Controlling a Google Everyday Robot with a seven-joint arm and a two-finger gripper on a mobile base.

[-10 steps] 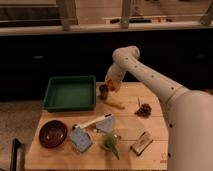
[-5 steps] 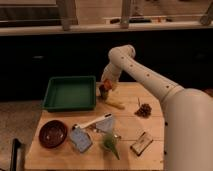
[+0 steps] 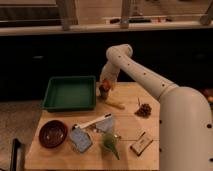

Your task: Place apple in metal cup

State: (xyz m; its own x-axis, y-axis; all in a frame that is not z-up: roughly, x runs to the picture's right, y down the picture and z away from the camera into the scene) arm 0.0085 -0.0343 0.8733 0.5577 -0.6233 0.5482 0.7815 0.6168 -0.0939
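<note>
Apple: a small red-orange patch at the rim of the metal cup, directly under the gripper; whether it sits inside the cup or is held just above it cannot be told. Whether the claw is grasping or has released cannot be told either. Gripper hangs over the cup at the far edge of the wooden table, with the white arm reaching in from the right. Cup stands just beside the right wall of the green tray. A pale yellowish stick-like item lies near the cup, to its right and a little nearer the camera. Brown pinecone-like cluster further right. Dark red bowl at the near left. Green pear-shaped object near the front centre, a bluish-grey flat item beside it, a small boxy item to its right.
</note>
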